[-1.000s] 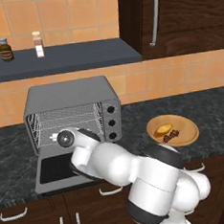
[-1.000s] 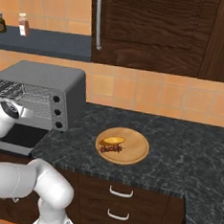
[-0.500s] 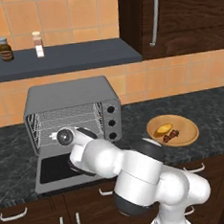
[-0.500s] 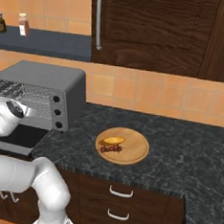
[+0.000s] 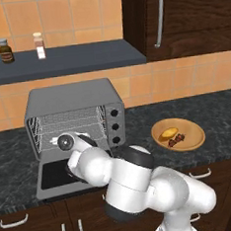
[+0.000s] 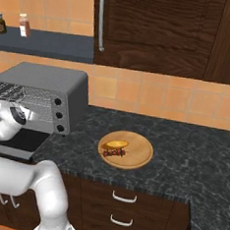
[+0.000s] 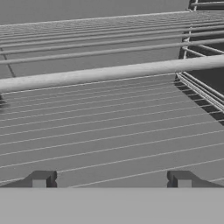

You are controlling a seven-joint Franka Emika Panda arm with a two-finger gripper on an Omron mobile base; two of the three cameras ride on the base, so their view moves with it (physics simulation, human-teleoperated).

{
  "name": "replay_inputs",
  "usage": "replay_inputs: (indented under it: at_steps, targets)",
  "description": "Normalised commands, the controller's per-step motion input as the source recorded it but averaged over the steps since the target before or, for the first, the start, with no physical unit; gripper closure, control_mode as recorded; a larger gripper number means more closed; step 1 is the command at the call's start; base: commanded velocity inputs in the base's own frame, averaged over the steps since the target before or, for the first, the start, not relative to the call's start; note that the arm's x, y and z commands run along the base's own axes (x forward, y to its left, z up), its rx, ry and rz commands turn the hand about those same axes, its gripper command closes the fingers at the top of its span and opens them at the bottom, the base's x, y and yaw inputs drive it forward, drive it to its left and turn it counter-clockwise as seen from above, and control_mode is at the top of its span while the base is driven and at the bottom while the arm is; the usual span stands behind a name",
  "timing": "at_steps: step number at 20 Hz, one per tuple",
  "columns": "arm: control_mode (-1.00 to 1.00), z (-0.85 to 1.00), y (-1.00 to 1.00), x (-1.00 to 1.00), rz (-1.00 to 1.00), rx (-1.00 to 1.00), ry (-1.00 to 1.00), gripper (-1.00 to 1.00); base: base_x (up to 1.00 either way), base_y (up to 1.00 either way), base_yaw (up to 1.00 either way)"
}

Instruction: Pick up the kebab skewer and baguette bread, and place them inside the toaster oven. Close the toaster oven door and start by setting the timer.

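Meanwhile, fingers (image 7: 111, 179) spread and empty at the toaster oven (image 5: 74, 105) rack, skewer (image 5: 177, 141) well apart.

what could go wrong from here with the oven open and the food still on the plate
The gripper is open and empty at the oven racks; backing out, it could snag a wire. The door lies flat under the arm, so a low swing may hit it. The skewer lies against the baguette on the plate, so grasping one may drag the other.
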Motion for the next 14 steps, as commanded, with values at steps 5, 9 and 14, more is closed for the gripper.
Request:
replay_inputs:
  at_steps: [5, 9, 14]
  targets:
    - [-1.0, -0.15, 0.14, 0.41, 0.03, 0.0, 0.0, -1.0, 0.0, 0.0, 0.0]
    - [-1.0, -0.29, 0.27, 0.27, 0.03, 0.0, 0.0, -1.0, 0.0, 0.0, 0.0]
    - [-1.0, -0.51, 0.19, -0.05, 0.04, 0.0, 0.04, -1.0, 0.0, 0.0, 0.0]
